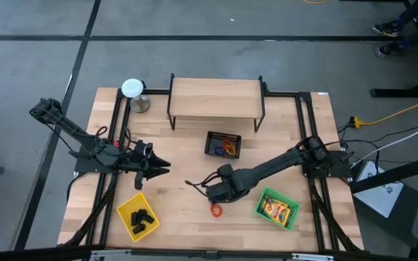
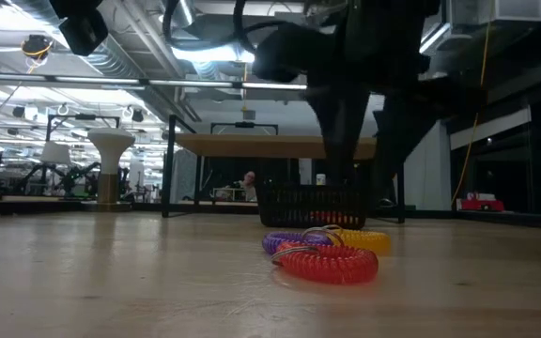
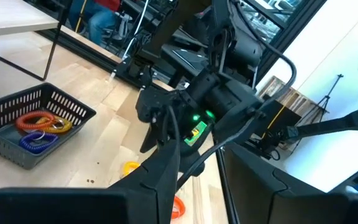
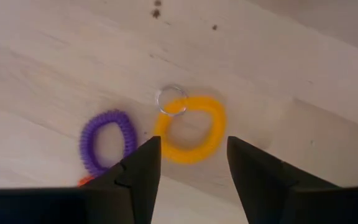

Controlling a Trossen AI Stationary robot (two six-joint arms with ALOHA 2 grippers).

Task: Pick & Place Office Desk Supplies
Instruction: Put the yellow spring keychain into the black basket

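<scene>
Progress roughly halfway: clips (image 1: 142,217) and crayon packs (image 1: 276,211) trayed, some rings in basket (image 1: 223,145). My right tool (image 4: 191,163) hangs open, empty, over yellow ring (image 4: 189,128) (purple (image 4: 108,141), red (image 2: 327,263) beside) on table (image 1: 180,181). Left tool (image 1: 161,168): part open, empty.

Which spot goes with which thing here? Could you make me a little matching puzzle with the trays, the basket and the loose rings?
Things:
1. yellow tray
2. green tray
3. black mesh basket
4. yellow ring

Places or contents:
A. lies loose on the table under the right gripper
B. holds small black clips
C. holds coiled rings, near the wooden shelf
D. holds a flat yellow pack

Pairs: 1-B, 2-D, 3-C, 4-A
</scene>
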